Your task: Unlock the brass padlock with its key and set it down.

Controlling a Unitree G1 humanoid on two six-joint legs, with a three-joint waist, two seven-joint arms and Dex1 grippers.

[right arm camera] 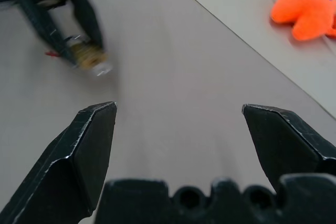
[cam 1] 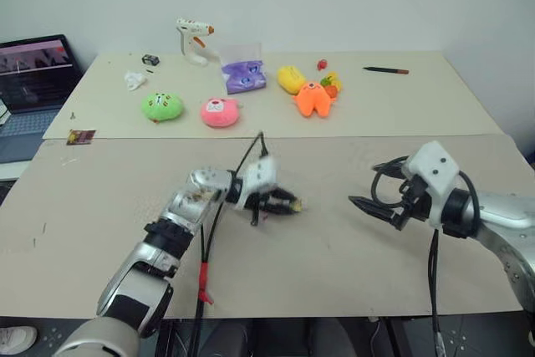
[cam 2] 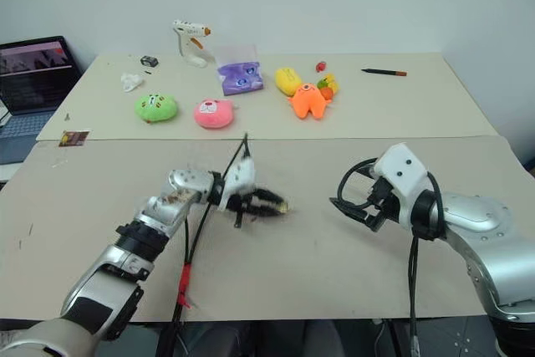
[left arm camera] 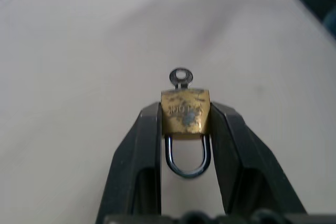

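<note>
Left gripper [left arm camera: 185, 129]: both black fingers pinch the brass body of the padlock from opposite sides; the gripper is raised above the near table and points toward the robot's right.
Brass padlock [left arm camera: 185, 111]: clamped between the left fingertips, off the table surface; its silvery shackle hangs back into the gap between the fingers, closed into the body as far as can be seen.
Key [left arm camera: 181, 77]: seated in the padlock's face opposite the shackle; its ring-shaped head sticks out past the fingertips.
Right gripper [right arm camera: 178, 116]: fingers spread wide, nothing between them; it hovers over the near table, well apart from the left gripper and aimed toward it.
Near table [cam 1: 351, 282]: bare beige board under both arms.
Far table [cam 1: 435, 106]: carries a green plush [cam 1: 161, 107], a pink plush [cam 1: 220, 112], an orange plush [cam 1: 313, 98], a yellow plush [cam 1: 290, 79], a purple packet [cam 1: 243, 75], a glue gun [cam 1: 193, 40] and a pen [cam 1: 386, 69].
Laptop [cam 1: 33, 73]: open, beyond the far table's left edge.
</note>
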